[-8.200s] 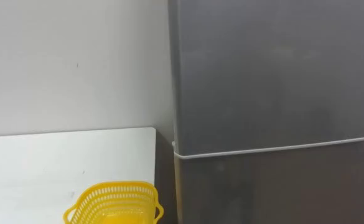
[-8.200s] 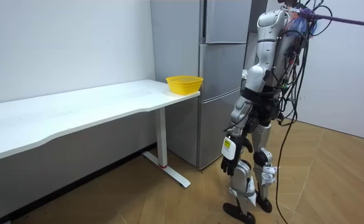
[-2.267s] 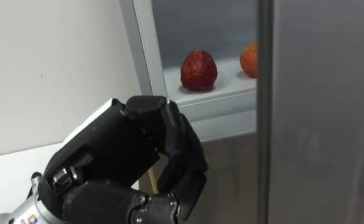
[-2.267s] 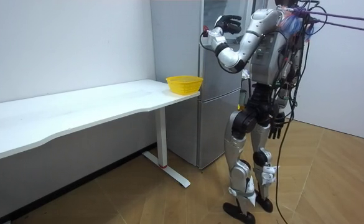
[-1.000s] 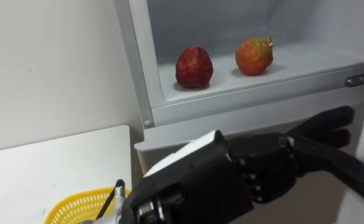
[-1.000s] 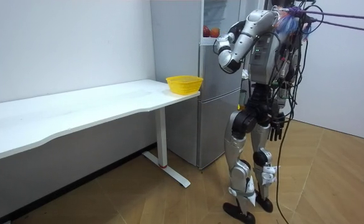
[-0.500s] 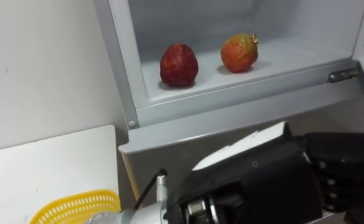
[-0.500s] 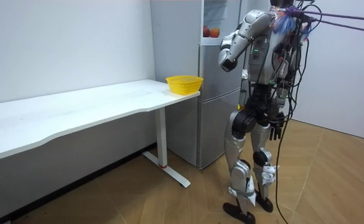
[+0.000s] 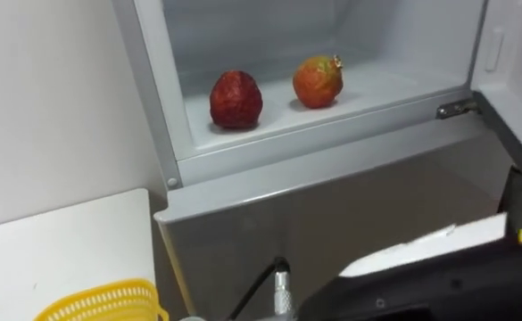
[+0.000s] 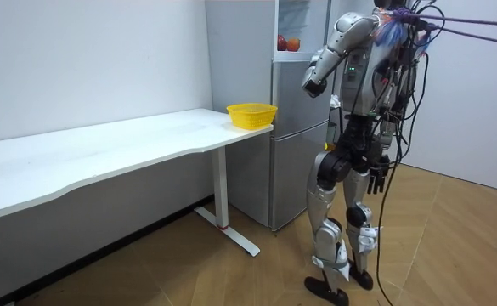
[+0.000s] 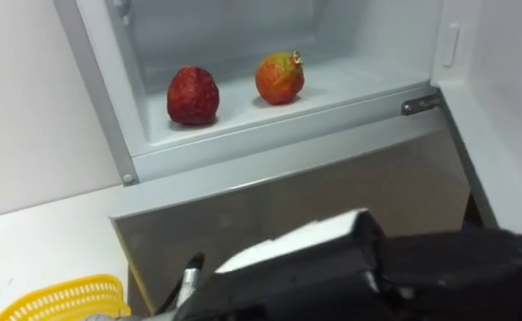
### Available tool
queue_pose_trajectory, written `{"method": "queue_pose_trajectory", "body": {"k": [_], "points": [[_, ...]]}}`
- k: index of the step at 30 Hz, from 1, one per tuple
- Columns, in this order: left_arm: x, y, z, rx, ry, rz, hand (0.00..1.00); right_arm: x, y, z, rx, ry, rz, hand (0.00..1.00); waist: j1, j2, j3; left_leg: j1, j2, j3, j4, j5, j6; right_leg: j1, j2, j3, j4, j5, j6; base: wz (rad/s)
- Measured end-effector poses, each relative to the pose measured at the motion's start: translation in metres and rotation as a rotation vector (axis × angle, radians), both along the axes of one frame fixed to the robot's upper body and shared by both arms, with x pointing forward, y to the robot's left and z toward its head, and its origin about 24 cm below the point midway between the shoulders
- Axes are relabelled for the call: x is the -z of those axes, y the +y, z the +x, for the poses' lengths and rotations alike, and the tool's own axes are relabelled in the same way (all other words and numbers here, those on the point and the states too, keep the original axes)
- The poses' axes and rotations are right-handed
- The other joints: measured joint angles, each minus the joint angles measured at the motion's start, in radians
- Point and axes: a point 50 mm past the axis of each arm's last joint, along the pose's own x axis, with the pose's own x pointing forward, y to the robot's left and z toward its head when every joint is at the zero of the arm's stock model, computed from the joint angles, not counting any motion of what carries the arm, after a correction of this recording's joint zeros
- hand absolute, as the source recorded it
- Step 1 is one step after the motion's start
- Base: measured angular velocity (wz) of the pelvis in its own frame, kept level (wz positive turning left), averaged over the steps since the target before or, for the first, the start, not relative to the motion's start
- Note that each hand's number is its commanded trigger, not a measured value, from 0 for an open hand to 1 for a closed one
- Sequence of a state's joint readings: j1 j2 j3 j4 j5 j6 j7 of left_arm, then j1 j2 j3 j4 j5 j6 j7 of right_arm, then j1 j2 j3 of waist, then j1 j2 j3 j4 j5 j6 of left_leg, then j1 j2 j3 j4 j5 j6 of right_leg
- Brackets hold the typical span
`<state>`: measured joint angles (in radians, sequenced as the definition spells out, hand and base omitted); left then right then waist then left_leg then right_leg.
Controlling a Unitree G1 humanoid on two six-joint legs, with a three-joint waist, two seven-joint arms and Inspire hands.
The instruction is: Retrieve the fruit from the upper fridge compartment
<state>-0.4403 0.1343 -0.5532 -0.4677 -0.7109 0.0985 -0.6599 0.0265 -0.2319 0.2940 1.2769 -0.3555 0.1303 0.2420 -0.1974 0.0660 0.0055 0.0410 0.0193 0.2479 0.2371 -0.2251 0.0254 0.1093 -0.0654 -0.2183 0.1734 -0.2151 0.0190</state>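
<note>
The upper fridge compartment (image 9: 269,36) stands open. On its white shelf lie a dark red fruit (image 9: 236,99) on the left and an orange-red fruit (image 9: 318,81) on the right, a little apart. My left hand (image 11: 403,267) crosses low in front of the lower fridge door, well below the shelf. Its fingers reach straight to the right, toward the open door (image 11: 510,98), and hold nothing. In the room view I stand facing the fridge (image 10: 295,102) with the left arm raised. My right hand (image 10: 377,178) hangs by my hip with relaxed fingers.
A yellow mesh basket (image 9: 100,303) sits at the near end of the white table (image 9: 46,250), right beside the fridge. A plain wall runs behind the table. The lower fridge door (image 9: 332,214) is shut.
The upper door, shut at first, now stands wide open. My left arm has swung further right and lower, and the view has shifted, so both fruits show unblocked.
</note>
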Motion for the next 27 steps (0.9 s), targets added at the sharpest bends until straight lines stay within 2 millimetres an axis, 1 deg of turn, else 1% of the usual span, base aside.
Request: {"method": "queue_pose_trajectory", "body": {"k": [5, 9, 11, 13, 18, 21, 27], "points": [[-0.001, -0.011, -0.002, 0.035, -0.011, 0.015, 0.0, -0.001, -0.001, 0.005, -0.002, -0.015, -0.008, 0.0, -0.02, 0.009, 0.0019, 0.006, 0.001, 0.0, -0.001, 0.0, 0.0, 0.006, 0.001, 0.002, -0.003, 0.0, -0.001, 0.0], [-0.004, -0.02, -0.001, 0.055, -0.018, 0.025, 0.0, -0.001, -0.001, 0.005, -0.011, -0.014, -0.009, 0.0, -0.023, 0.01, 0.0013, 0.007, 0.0, 0.001, -0.001, 0.0, 0.0, 0.003, 0.001, 0.009, -0.002, 0.0, -0.001, -0.05], [-0.004, -0.024, -0.002, 0.061, -0.01, 0.026, 0.0, -0.001, 0.0, 0.007, -0.022, -0.014, -0.008, 0.0, -0.029, 0.01, 0.0013, 0.008, 0.0, 0.001, -0.001, 0.0, 0.0, 0.001, 0.001, 0.017, -0.001, 0.0, -0.001, -0.1], [-0.003, -0.025, -0.003, 0.061, -0.004, 0.028, 0.0, -0.001, 0.001, 0.01, -0.025, -0.018, -0.008, 0.0, -0.045, 0.01, 0.0014, 0.006, 0.0, 0.001, -0.001, 0.0, 0.0, -0.001, 0.001, 0.017, -0.002, 0.0, 0.0, 0.0], [-0.003, -0.028, -0.004, 0.063, 0.01, 0.021, 0.0, -0.001, 0.001, 0.01, -0.008, -0.024, -0.004, 0.0, -0.06, 0.01, 0.0014, 0.004, 0.0, 0.001, -0.001, 0.0, 0.0, -0.005, 0.001, 0.021, -0.003, 0.0, -0.001, -0.02], [-0.003, -0.029, -0.004, 0.058, 0.02, 0.02, 0.0, -0.001, 0.001, 0.015, -0.01, -0.031, -0.005, 0.0, -0.075, 0.01, 0.0015, 0.004, 0.0, 0.001, -0.001, 0.0, 0.0, -0.006, 0.001, 0.022, -0.003, 0.0, -0.001, -0.02], [-0.003, -0.029, -0.004, 0.057, 0.021, 0.021, 0.0, -0.002, 0.001, 0.018, -0.013, -0.042, -0.005, 0.0, -0.07, 0.01, 0.0015, 0.006, 0.0, 0.001, -0.003, 0.0, 0.0, -0.005, 0.001, 0.022, -0.003, 0.0, -0.001, 0.0]]}}
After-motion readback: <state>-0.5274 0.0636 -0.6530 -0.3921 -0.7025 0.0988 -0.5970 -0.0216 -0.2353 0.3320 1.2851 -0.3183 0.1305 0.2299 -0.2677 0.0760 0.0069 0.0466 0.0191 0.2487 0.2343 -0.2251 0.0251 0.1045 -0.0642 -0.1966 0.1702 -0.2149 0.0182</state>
